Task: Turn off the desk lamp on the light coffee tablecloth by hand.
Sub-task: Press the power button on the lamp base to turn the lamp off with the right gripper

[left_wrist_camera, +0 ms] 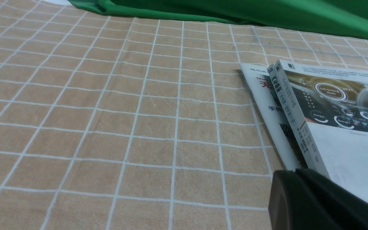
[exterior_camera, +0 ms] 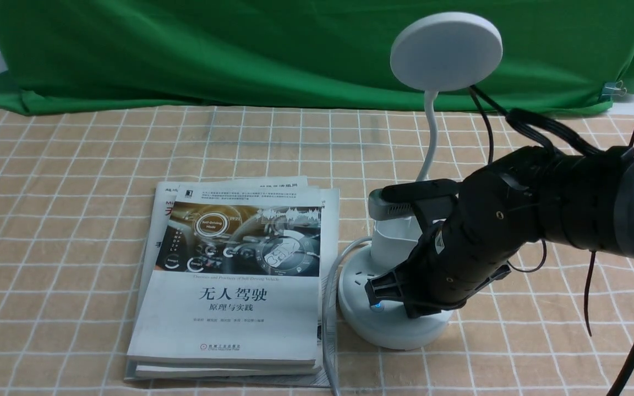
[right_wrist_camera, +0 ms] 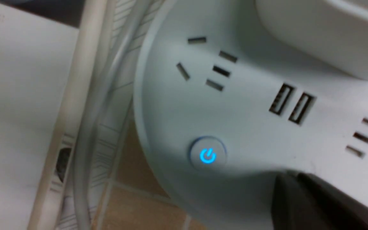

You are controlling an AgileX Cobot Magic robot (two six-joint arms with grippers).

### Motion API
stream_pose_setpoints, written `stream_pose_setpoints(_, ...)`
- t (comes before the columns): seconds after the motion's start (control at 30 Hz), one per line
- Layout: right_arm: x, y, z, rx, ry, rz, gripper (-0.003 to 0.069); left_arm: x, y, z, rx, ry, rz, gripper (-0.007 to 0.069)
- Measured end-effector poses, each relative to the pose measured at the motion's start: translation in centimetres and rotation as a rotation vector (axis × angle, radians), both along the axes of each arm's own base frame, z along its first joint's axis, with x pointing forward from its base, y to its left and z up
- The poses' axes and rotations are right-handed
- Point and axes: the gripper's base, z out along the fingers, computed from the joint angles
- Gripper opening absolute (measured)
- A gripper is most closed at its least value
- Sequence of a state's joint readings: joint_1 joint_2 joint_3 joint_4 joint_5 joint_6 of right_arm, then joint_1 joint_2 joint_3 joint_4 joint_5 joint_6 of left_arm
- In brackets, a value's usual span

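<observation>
Jaws of the right gripper (exterior_camera: 376,292), clenched empty, presumably to form one blunt pressing tip, hung by the lit power button (right_wrist_camera: 207,156) on the base of the desk lamp (exterior_camera: 446,52), which stood on the checked tablecloth (exterior_camera: 75,220); the left gripper (left_wrist_camera: 299,195) showed too little to tell its state.

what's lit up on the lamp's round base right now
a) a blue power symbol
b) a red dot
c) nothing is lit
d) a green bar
a: in the right wrist view, the round button on the base of the desk lamp glows with a blue power symbol. The front view shows the same blue glow.
</observation>
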State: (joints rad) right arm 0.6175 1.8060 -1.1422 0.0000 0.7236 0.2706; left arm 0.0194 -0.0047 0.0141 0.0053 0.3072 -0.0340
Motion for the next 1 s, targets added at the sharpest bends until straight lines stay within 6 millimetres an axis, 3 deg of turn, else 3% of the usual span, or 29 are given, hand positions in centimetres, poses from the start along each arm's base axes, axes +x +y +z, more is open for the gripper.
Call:
stream_pose_setpoints(0.33,-0.4,-0.3,1.9,0.033,-0.047,0.001,0.0036,0.0,0.0,0.0,0.0,0.0,0.0,0.0004)
stream_pose_setpoints(0.57,-0.2,-0.1,1.3,0.031,-0.044,0.001,0.0036,0.0,0.0,0.0,0.0,0.0,0.0,0.0004)
stream_pose_setpoints(0.7,0.1,0.0,-0.3,-0.003,-0.006,0.005,0.0036,0.0,0.0,0.0,0.0,0.0,0.0,0.0004)
stream_pose_setpoints(1.0,0.1,0.0,-0.2,-0.007,-0.006,0.007,0.0036,0.0,0.0,0.0,0.0,0.0,0.0,0.0004)
